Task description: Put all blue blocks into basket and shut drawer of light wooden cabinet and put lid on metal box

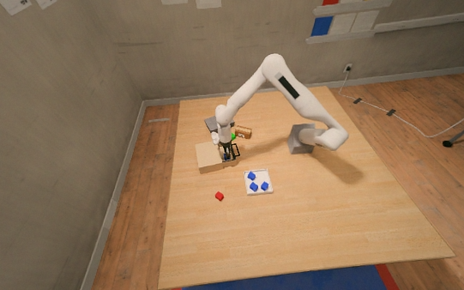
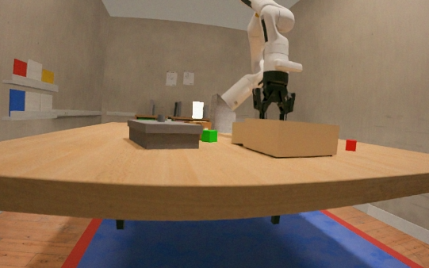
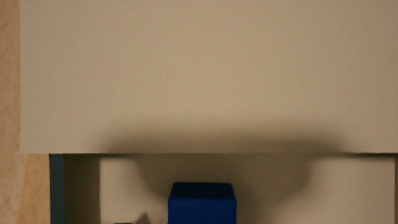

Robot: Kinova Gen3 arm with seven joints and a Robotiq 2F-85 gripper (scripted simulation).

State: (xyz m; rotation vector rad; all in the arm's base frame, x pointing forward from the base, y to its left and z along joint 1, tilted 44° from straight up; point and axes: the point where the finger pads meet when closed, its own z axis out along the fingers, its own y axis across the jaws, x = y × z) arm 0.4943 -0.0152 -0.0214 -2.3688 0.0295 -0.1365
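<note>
The white basket holds three blue blocks. The light wooden cabinet has its drawer pulled out. Another blue block lies in the drawer, near the cabinet's front edge. My gripper points down over the drawer, partly open, its fingertips hidden behind the cabinet in the exterior view. The fingers reach down around the blue block; nothing shows as gripped. The grey metal box has its lid on.
A green block stands between the metal box and the cabinet. A brown carton is beside it. A red block lies on the table, left of the basket in the top view. The drawer's dark handle sticks out toward the robot base.
</note>
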